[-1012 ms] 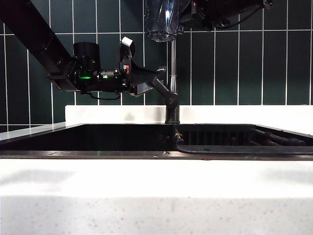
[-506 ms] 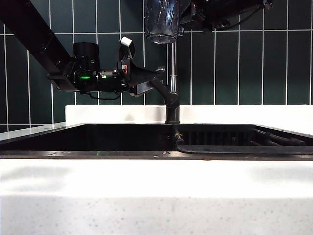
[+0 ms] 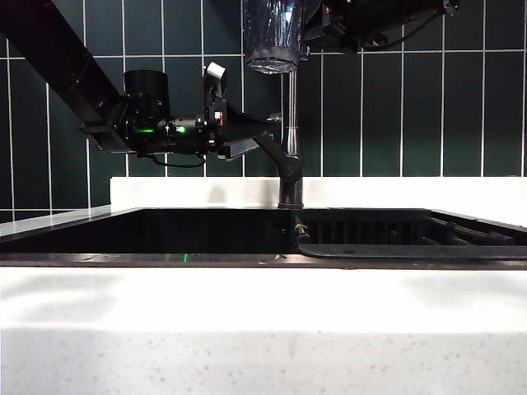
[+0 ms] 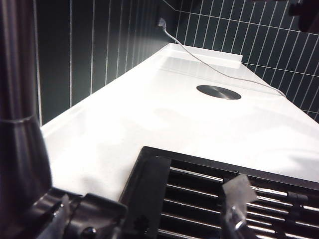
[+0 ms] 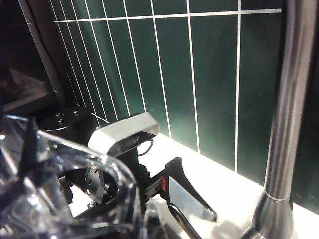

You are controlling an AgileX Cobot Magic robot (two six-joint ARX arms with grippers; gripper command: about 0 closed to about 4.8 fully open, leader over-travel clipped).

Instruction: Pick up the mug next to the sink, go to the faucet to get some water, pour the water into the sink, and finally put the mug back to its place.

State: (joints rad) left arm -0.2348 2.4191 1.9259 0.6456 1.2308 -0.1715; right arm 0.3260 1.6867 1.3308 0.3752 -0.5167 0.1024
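A: Glass mug (image 3: 272, 34) high at the top edge of the exterior view, clamped in the right gripper (image 3: 306, 33), beside the faucet (image 3: 290, 123) pipe.

B: Left gripper (image 3: 247, 136) spread wide around the lever handle (image 3: 269, 150). Better to nudge gently, keeping mug level and steady over the sink (image 3: 165, 230).

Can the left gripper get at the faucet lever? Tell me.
Probably yes. The left gripper, jaws open, is already at the lever beside the faucet, nothing between. The right gripper holds the mug well above.
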